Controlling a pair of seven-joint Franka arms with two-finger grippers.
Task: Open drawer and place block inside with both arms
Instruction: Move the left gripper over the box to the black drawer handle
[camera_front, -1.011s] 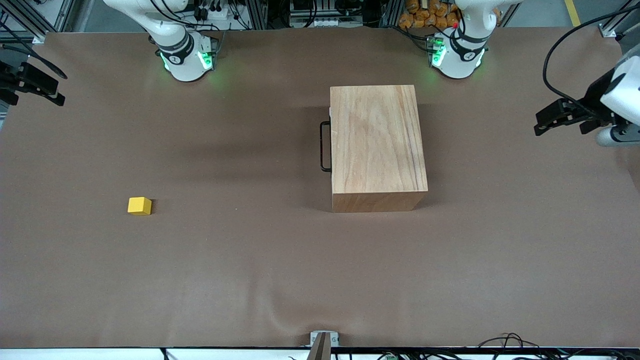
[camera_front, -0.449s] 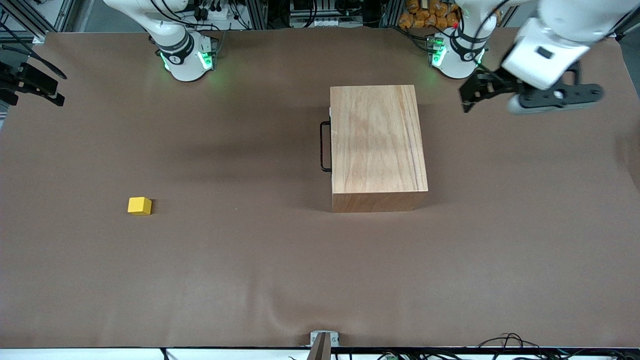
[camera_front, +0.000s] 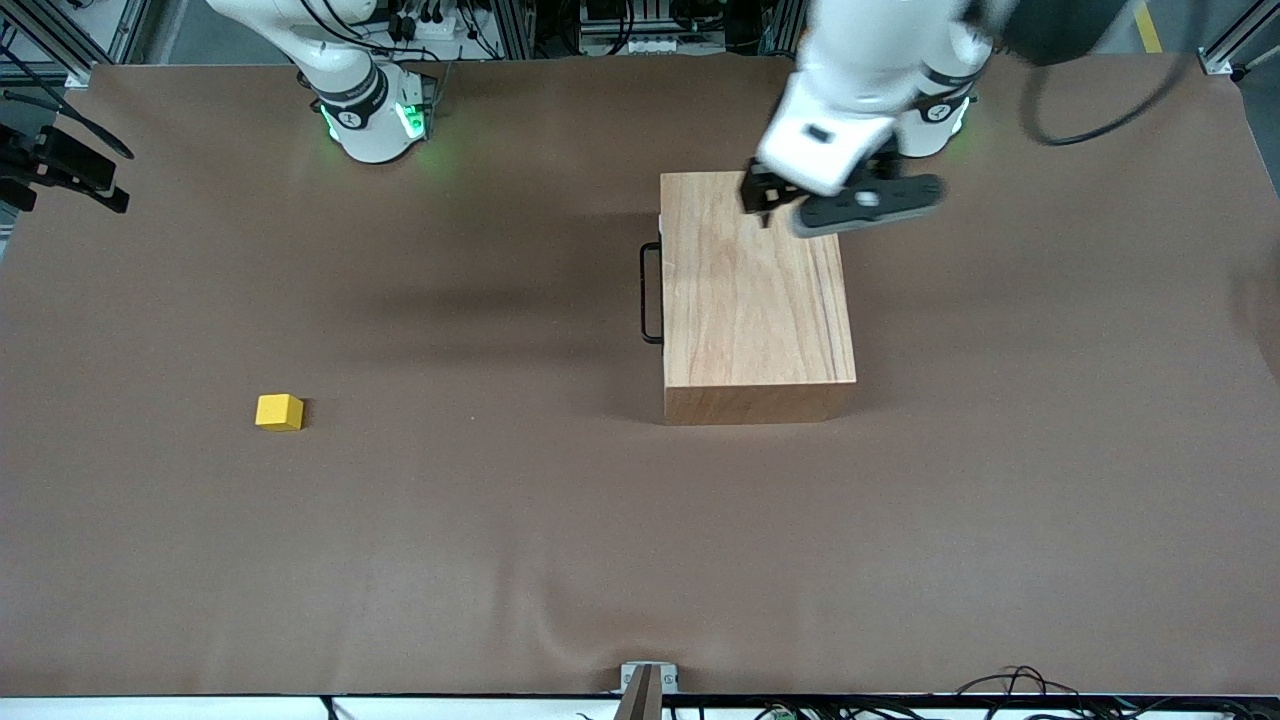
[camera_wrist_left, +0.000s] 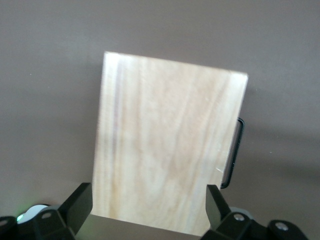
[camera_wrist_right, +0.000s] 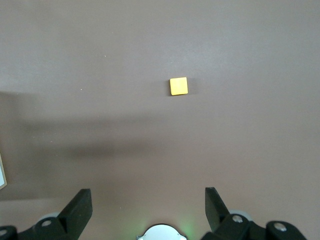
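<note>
The left claw (camera_front: 765, 205) is held wide open over the big plain wooden box (camera_front: 755, 290). The right claw (camera_wrist_right: 145, 210) is wide open too, high over the brown tabletop (camera_front: 450, 520), where the small yellow cube (camera_front: 279, 412) is seen.

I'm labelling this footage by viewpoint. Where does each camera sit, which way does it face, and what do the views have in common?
Front view: high across the table, facing both arm bases; shows the left gripper over the large plain wooden box, and the small yellow cube.
Left wrist view: on the left wrist, looking down on the box; open jaws show.
Right wrist view: on the right wrist, looking down at the cube; right gripper open.
Shared: box in front and left wrist views; cube in front and right wrist views.
</note>
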